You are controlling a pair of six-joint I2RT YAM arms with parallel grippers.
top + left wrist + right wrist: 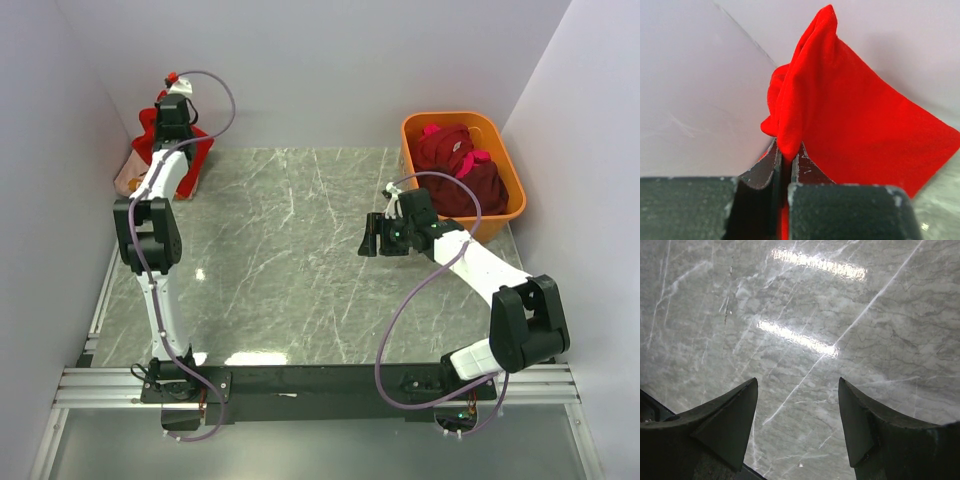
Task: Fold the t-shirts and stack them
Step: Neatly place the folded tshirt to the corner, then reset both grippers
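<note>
1. Pale pinkish cloth garment [127,180]: far-left corner of the grey marble-pattern surface [300,250], partly under item 2.
2. Plain bright red cloth t-shirt [850,125]: same corner, bunched and raised against the wall. The left jaws are clamped tight on a fold of it.
3. The right jaws: spread wide, holding nothing, above bare surface right of centre.
4. Orange plastic tub [452,116]: far-right corner, containing two crumpled dark maroon t-shirts with pink trim [470,185].
</note>
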